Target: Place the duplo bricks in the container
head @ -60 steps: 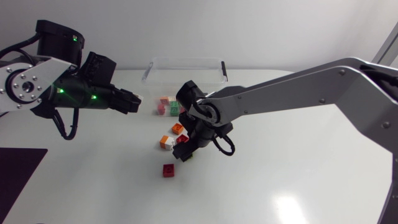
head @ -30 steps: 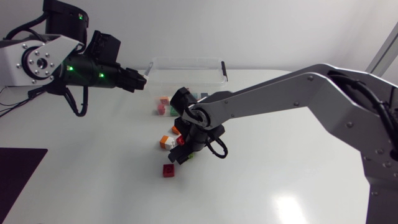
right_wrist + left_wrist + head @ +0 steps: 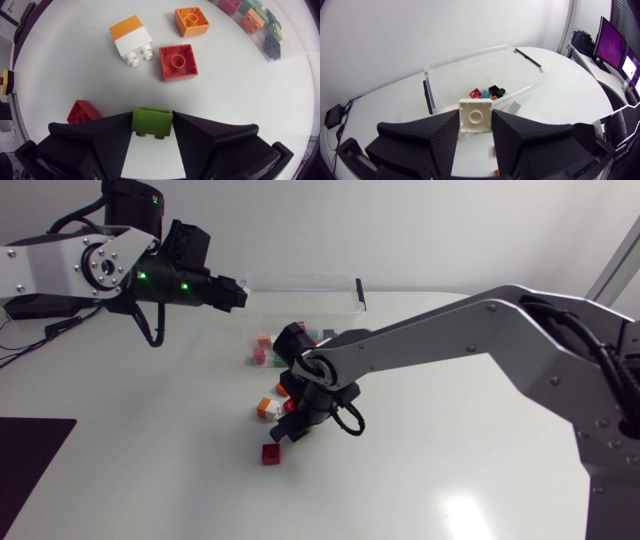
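Okay, left gripper is up off the table, right at the end of the clear container nearer its own arm. In the left wrist view its fingers are closed partway onto a white brick, one finger on each side, both touching. The brick's hollow underside faces the camera. Straight ahead of that gripper is the container, lid off, with bricks already in it: a red one, a blue one and a black one, plus a few more colours behind them that are too small to sort.

Right arm comes in from the right edge and reaches past the middle. The right gripper is down low among the loose bricks. In the right wrist view its jaws are pinched on a green brick from both sides, about a brick-width apart.

Ahead of it on the table:
- A red-orange brick, nearest.
- An orange-and-white brick, tipped on its side.
- An orange brick, further off.

A dark red brick sits just beside one finger, apart from the rest (in the head view it is the one nearest the camera).

A small cluster of pink, green and red bricks shows between the right gripper and the container rim. I cannot tell whether they are inside the clear wall or just outside it.
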You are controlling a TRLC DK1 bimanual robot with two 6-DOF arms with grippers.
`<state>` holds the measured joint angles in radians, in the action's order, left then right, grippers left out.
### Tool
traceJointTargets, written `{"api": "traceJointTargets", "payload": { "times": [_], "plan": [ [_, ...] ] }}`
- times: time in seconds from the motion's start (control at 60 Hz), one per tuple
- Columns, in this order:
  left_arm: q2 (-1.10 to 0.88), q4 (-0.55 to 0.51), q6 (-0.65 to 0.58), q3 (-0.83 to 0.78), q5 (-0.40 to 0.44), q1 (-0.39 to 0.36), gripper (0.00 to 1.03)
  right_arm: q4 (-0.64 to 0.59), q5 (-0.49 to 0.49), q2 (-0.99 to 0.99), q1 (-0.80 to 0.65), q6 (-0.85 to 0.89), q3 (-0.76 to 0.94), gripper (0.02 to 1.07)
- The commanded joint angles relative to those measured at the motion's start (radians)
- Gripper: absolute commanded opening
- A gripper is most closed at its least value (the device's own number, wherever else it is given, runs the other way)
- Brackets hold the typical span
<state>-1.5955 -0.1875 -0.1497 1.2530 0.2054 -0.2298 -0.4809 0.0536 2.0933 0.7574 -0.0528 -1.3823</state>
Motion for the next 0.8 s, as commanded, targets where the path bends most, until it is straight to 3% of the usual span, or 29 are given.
{"api": "traceJointTargets", "payload": {
  "times": [0.0,0.6,0.667,0.7,0.75,0.783],
  "plan": [
    [-0.037,0.022,0.025,0.049,0.011,0.003,0.23,0.016,0.005,0.024,0.005,-0.018,-0.004,0.47],
    [-0.245,0.168,0.062,0.181,0.011,-0.036,0.26,-0.016,0.005,-0.259,-0.047,-0.001,0.071,0.43],
    [-0.264,0.186,0.062,0.187,0.011,-0.039,0.35,-0.016,0.005,-0.289,-0.063,0.005,0.071,0.44],
    [-0.271,0.192,0.062,0.189,0.006,-0.040,0.45,-0.016,0.005,-0.302,-0.072,0.007,0.069,0.43],
    [-0.273,0.200,0.059,0.186,0.005,-0.042,0.73,-0.016,0.005,-0.317,-0.084,0.010,0.066,0.43],
    [-0.273,0.200,0.055,0.183,0.005,-0.043,0.82,-0.015,0.003,-0.326,-0.092,0.010,0.063,0.43]
  ]
}}
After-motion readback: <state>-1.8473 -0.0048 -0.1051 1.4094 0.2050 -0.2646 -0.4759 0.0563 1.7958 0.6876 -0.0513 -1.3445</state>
